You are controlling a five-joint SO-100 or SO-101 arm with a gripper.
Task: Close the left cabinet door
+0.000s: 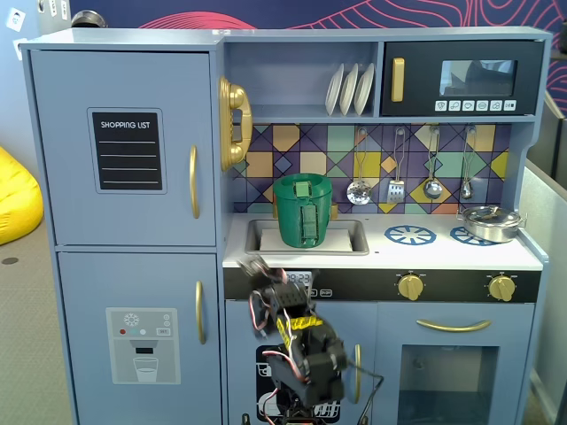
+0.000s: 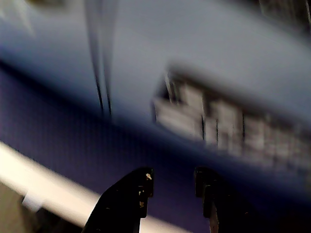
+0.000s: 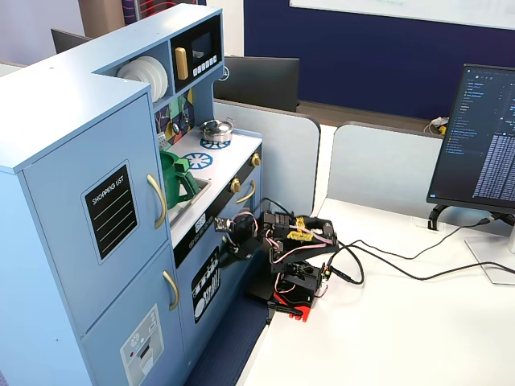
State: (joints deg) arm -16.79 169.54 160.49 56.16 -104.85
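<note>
The left cabinet door (image 1: 124, 93) is tall and light blue, with a black "SHOPPING LIST" panel (image 1: 128, 150) and a curved gold handle (image 1: 193, 181). It lies flush with the cabinet front in both fixed views, and shows at the near left in a fixed view (image 3: 76, 173). My gripper (image 1: 253, 268) is low, in front of the black control strip below the sink, well right of and below the door handle. It also shows in a fixed view (image 3: 226, 227). The wrist view is motion-blurred; my gripper (image 2: 174, 182) there has its jaws apart with nothing between them.
A lower blue door with an ice-dispenser graphic (image 1: 142, 345) sits under the left door. A gold toy phone (image 1: 233, 122), a green pot (image 1: 303, 211) in the sink, a black microwave (image 1: 461, 78) and a silver pot (image 1: 487, 223) lie to the right. A monitor (image 3: 483, 137) and cables (image 3: 386, 265) are on the white table.
</note>
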